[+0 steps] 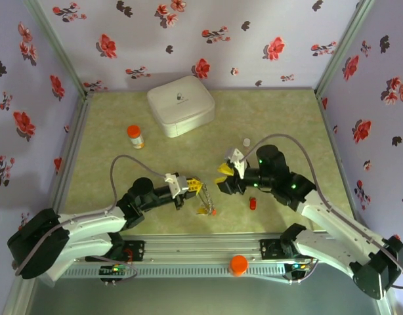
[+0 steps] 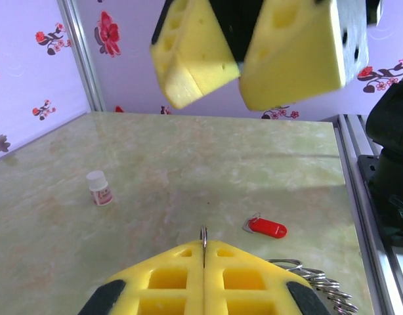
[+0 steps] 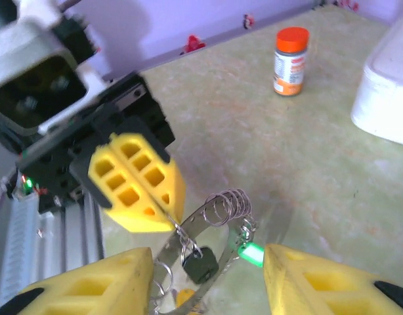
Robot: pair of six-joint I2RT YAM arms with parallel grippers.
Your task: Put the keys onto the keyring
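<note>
My left gripper (image 1: 192, 186) is shut on the thin edge of the keyring (image 2: 203, 235) and holds it well above the table. In the right wrist view the keyring (image 3: 192, 220) hangs from the left gripper's yellow fingers (image 3: 139, 184) and carries a black key (image 3: 203, 266), a green key (image 3: 252, 252), an orange key (image 3: 186, 298) and several small wire rings. My right gripper (image 3: 208, 282) is open, one finger on each side of the ring and apart from it. A red key (image 1: 253, 203) lies loose on the table, also seen as the red key (image 2: 267, 228).
The white rounded case (image 1: 180, 105) stands at the back. The orange-capped pill bottle (image 1: 135, 136) is at the left. A small white bottle (image 2: 100, 188) stands beyond the grippers. Metal rails run along the near edge (image 1: 208, 252), and flowered walls close in three sides.
</note>
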